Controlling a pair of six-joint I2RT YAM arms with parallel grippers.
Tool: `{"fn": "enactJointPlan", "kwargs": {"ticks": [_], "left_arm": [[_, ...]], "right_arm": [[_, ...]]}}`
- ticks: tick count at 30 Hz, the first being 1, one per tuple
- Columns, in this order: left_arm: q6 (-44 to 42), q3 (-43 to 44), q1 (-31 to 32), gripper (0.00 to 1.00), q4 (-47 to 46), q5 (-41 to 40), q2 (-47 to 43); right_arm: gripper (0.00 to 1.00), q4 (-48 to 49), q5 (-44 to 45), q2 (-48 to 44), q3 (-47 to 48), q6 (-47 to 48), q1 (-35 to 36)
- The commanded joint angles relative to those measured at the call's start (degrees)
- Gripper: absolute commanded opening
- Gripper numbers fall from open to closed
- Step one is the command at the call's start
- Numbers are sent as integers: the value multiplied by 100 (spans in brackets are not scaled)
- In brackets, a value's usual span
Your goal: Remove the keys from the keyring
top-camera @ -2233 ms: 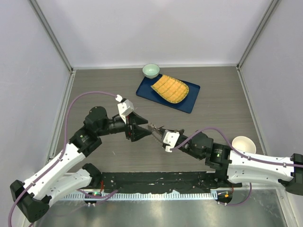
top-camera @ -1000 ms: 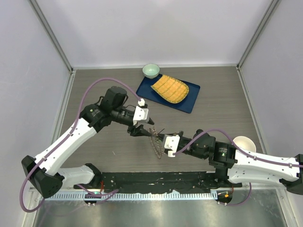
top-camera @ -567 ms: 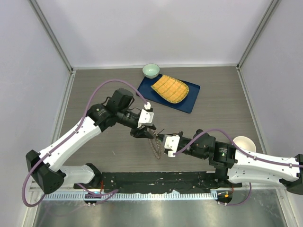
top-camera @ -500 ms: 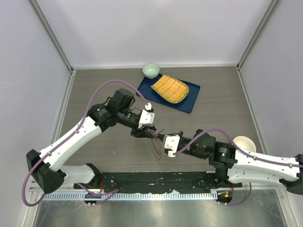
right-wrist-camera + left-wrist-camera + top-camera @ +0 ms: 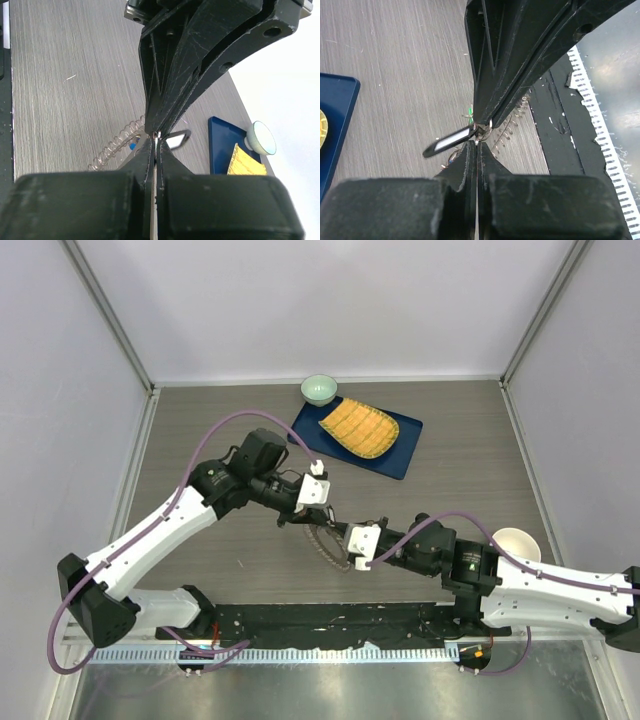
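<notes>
Keyring (image 5: pixel 333 560), a large loop of coiled wire, nipped where two tools meet

The keyring sits over the middle of the grey wood-grain worktop (image 5: pixel 220 420), just ahead of the arm bases. It is coiled like a silvery spring, with a small green bit and a small blue bit showing on it. The right tool (image 5: pixel 336 533) is clamped flat on its wire. The left tool (image 5: pixel 309 524) meets it tip to tip, jaws pressed together; whether it nips wire or key cannot be told. A dark-headed key (image 5: pixel 451 140) juts sideways there. Well behind lie a dark blue rectangular tray (image 5: pixel 405 452) and a pale green bowl (image 5: pixel 319 389); a cream bowl (image 5: pixel 515 543) stands by the right arm
</notes>
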State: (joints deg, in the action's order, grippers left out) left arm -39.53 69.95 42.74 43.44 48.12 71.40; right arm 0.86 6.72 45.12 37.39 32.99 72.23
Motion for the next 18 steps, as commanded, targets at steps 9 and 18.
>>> {"fn": "enactJointPlan", "kwargs": {"ticks": [9, 18], "left_arm": [[1806, -605, -73, 0, -1890, 30, -801], [2641, -922, -196, 0, -2603, 242, -1172]], "right_arm": [[1, 705, 321, -408, -135, -82, 28], [1, 845, 717, -373, -276, 58, 28]]}}
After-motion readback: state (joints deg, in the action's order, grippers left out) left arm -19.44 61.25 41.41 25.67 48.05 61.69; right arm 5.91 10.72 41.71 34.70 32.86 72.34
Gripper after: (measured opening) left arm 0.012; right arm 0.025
